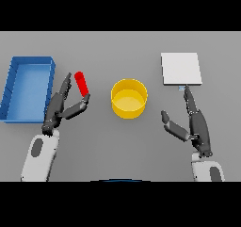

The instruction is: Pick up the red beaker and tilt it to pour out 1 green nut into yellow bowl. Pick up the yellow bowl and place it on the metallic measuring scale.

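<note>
At the far left sits a blue bin (26, 88), open at the top and, as far as we can see, with nothing in it; the task does not call for it, so we treat it as something to keep clear of.

Just right of the bin our left hand (63, 107) reaches forward, fingers stretched long on the bin side and the thumb angled toward the base of the red beaker (81, 84). The beaker stands between fingers and thumb, leaning slightly, and the thumb tip appears to touch its lower end. We judge the hand is spread wide around it, not yet closed, set up for a pinch from 2 sides. No green nut is visible to us; the beaker is too small to show its contents.

Near the middle stands the yellow bowl (129, 98), upright and near the beaker's right, so a tilt to the right should send the nut in. Nothing lies between them.

Further right, our right hand (194, 122) rests with fingers relaxed and spread, holding nothing, its fingertip pointing at the near edge of the scale (181, 68), a pale square plate well apart from the bowl. We judge it waits there to take the bowl; it should not block the way to the scale.
</note>
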Robot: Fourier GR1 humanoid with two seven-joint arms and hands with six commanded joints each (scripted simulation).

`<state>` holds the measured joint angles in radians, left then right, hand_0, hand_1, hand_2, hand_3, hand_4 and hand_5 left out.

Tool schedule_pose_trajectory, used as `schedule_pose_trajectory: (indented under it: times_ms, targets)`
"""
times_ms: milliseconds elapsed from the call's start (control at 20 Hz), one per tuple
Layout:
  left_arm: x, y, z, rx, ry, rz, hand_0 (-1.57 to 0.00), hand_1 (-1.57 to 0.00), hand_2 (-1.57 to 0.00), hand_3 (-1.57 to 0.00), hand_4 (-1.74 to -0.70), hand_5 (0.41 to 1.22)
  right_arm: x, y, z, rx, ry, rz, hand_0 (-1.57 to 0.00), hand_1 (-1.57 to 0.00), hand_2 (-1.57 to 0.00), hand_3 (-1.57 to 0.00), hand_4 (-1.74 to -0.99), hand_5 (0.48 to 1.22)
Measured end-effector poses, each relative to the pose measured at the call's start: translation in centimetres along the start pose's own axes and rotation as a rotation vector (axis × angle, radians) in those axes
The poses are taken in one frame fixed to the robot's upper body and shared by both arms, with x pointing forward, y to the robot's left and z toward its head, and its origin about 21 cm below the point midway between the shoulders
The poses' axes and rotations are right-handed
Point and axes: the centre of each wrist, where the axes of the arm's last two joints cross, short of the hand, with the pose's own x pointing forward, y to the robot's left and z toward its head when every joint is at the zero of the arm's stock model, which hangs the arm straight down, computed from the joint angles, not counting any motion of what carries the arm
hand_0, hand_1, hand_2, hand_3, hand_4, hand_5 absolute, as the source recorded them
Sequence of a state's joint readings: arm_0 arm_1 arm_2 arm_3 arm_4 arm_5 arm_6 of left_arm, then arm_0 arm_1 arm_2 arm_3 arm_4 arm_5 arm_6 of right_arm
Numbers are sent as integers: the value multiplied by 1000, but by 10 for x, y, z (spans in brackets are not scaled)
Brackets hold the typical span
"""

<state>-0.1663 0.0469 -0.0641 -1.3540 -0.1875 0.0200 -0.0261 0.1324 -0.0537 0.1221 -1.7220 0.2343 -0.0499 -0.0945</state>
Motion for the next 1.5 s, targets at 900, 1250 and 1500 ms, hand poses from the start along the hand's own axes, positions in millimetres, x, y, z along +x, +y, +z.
schedule_pose_trajectory:
  times_ms: [900,1250,1500]
  targets:
    - [2,-15,-67,-39,13,-1,1,1,1,1,-1320,692,3,-3,-1,-10,16,12,1,1,1,1,-1264,640]
    - [-3,-21,-81,11,6,88,-441,-481,-523,-547,-1448,871,1,-6,2,-6,13,24,1,1,1,1,-1257,645]
    - [-3,-22,-85,4,-21,29,-1199,-1214,-1228,-1093,-1571,1106,1,-4,6,-18,-7,15,1,1,1,1,-1250,643]
